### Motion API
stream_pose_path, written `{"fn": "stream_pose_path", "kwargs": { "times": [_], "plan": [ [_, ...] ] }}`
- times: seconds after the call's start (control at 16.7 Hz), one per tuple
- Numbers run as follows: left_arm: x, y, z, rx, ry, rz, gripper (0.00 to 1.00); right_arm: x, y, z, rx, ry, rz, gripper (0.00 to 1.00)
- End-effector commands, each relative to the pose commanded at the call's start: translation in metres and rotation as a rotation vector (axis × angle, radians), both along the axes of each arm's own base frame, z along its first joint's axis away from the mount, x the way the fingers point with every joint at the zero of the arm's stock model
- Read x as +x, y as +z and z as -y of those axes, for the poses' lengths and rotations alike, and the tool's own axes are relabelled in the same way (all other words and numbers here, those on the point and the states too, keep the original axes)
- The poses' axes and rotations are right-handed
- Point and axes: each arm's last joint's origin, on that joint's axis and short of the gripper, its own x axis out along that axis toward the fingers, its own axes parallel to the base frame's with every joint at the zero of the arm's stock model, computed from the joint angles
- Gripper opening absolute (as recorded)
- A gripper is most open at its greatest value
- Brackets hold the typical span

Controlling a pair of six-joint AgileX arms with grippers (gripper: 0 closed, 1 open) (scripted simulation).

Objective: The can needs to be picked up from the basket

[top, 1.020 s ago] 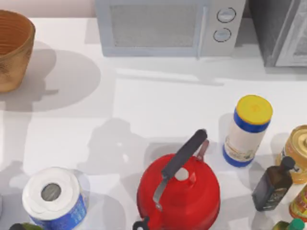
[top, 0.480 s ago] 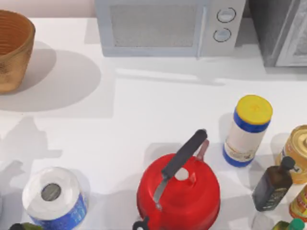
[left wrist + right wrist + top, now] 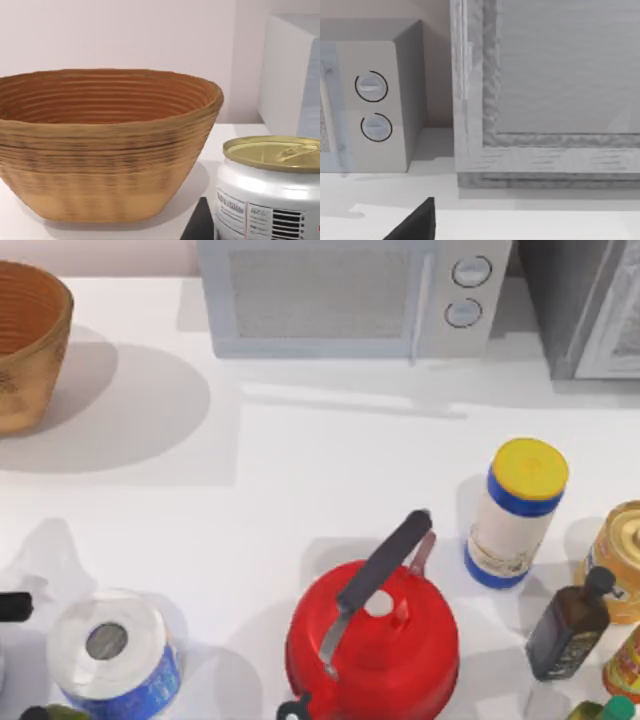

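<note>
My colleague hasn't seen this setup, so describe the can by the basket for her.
In the left wrist view, find the big ribbed basket on the white table. Just outside its wall, nearer the camera, is the upright can. Unlike the brown basket, it is a short white cylinder with a dull gold pull-tab lid and a barcode label.

A white surface (image 3: 300, 470) runs back to a pale pinkish wall (image 3: 100, 255), with a grey-white microwave (image 3: 350, 295) at its far edge and a grey framed cabinet (image 3: 590, 305) in its far right corner, and light casting soft shadows across it.
</note>
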Motion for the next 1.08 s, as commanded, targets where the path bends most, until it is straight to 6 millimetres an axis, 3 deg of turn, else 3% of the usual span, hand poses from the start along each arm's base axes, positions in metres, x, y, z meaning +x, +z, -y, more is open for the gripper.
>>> {"fn": "stream_pose_path", "kwargs": {
  "times": [0.54,0.84,1.08],
  "plan": [
    [0.001,0.001,0.000,0.001,-0.011,0.006,0.00,0.000,0.000,0.000,0.000,0.000,0.000,1.00],
    [0.015,0.027,0.007,-0.004,-0.154,-0.001,0.00,0.000,0.000,0.000,0.000,0.000,0.000,1.00],
    [0.047,0.053,0.017,-0.011,-0.356,-0.017,0.00,0.000,0.000,0.000,0.000,0.000,0.000,1.00]
  ]
}}
